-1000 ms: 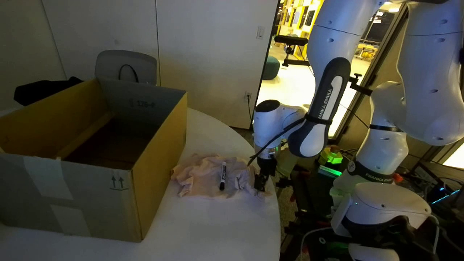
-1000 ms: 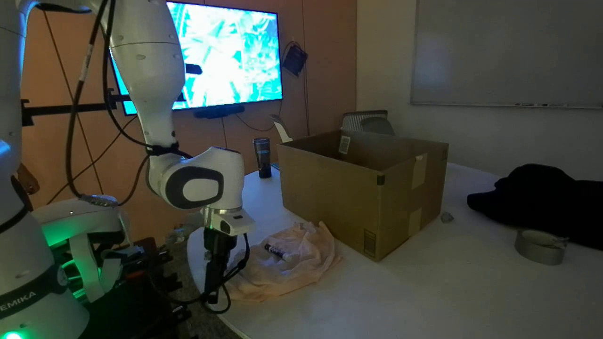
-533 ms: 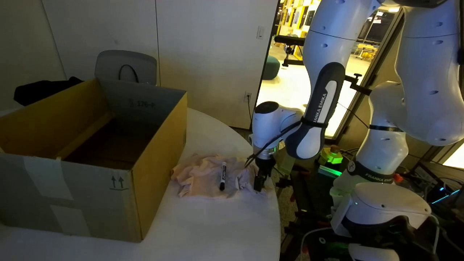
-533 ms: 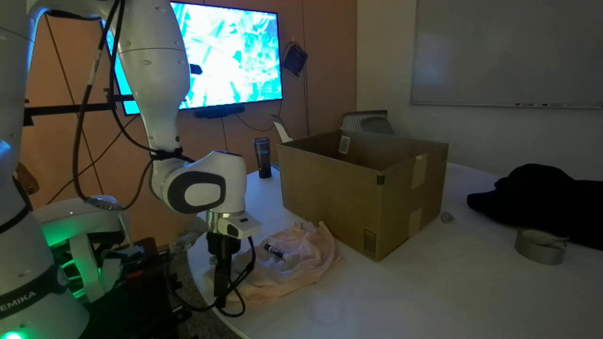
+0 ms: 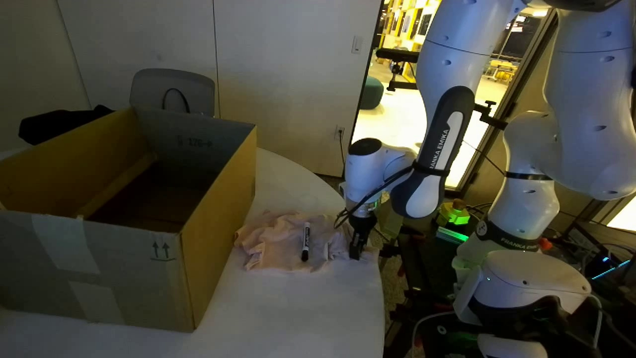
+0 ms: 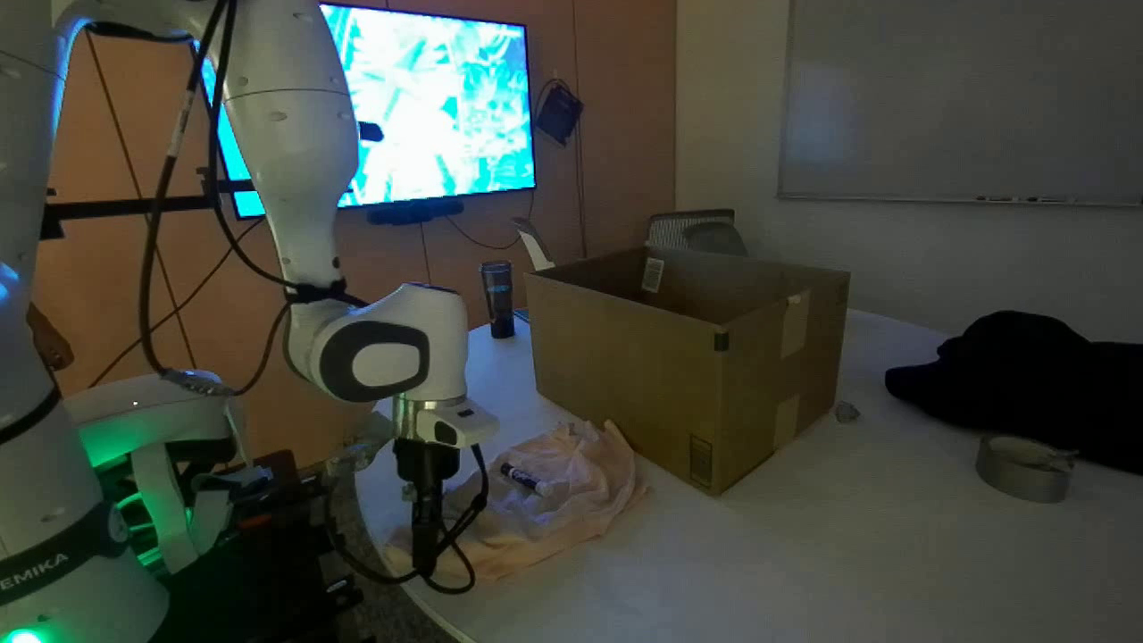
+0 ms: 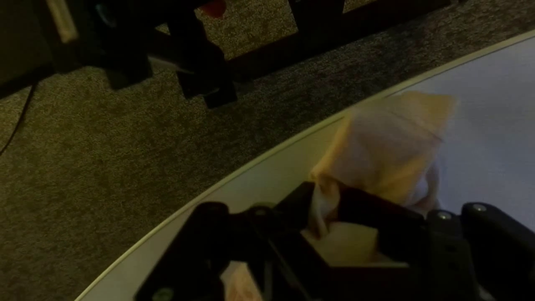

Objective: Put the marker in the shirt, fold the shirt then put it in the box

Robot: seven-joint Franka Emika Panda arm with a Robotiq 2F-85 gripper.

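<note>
A black claw (image 7: 325, 204) pinches a fold of rumpled pink shirt (image 5: 282, 244), a marker (image 5: 305, 241) lying on top near the claw, an open box (image 5: 218, 223) farther from it.

Looks like an office meeting room, with a robot arm (image 6: 299, 170) above the fingers (image 6: 426, 536). Has a white, curved-edge table (image 6: 759, 554) under them and speckled carpet (image 7: 125, 167) just past its rim, near them in the wrist view. In an exterior view, shows a large wall screen (image 6: 438, 107) beyond and above the fingers, a whiteboard (image 6: 964, 98) high up and well apart from them, and a chair (image 6: 679, 230) farther back.
</note>
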